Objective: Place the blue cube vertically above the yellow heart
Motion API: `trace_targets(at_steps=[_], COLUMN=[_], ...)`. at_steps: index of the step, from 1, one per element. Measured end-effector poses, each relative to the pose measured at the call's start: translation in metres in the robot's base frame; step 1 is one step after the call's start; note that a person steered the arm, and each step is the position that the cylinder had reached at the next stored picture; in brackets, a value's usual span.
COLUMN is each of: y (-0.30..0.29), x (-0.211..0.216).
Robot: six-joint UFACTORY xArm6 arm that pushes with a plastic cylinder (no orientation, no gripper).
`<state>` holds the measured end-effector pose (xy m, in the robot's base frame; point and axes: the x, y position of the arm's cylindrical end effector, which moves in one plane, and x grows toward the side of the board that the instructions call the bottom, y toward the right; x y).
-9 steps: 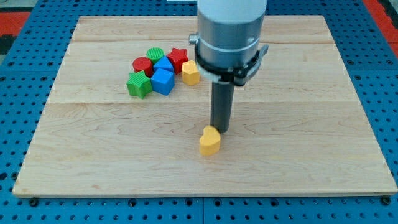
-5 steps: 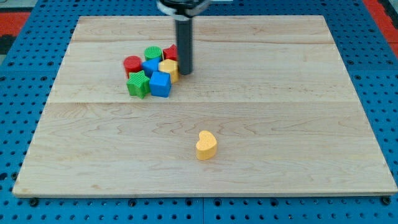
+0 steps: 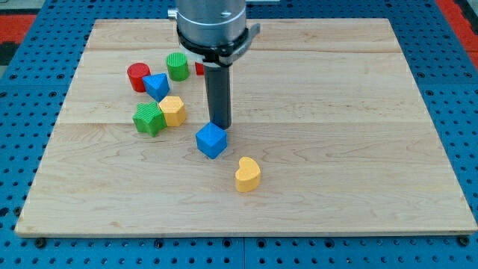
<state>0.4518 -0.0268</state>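
Observation:
The blue cube (image 3: 211, 140) lies near the middle of the wooden board (image 3: 336, 149), turned corner-on. The yellow heart (image 3: 247, 174) lies just below and to the right of it, a small gap apart. My tip (image 3: 219, 125) stands at the cube's upper right corner, touching it or nearly so. The rod rises from there to the arm's grey body at the view's top.
At the upper left lie a red cylinder (image 3: 138, 77), a blue triangular block (image 3: 157, 85), a green cylinder (image 3: 177, 66), a yellow block (image 3: 172, 110) and a green star-like block (image 3: 149, 119). A red block (image 3: 199, 69) shows partly behind the rod.
My tip has moved from the cluster down toward the board's middle, pushing the blue cube with it. The cluster has scattered to the left. The yellow heart has not moved.

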Motion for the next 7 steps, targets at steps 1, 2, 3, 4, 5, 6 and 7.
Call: trace_targets(at_steps=[1, 2, 3, 4, 5, 6, 7], y=[-0.035, -0.066, -0.033, 0.002, 0.007, -0.040, -0.026], x=[-0.016, 0.011, 0.039, 0.035, 0.033, 0.003, -0.042])
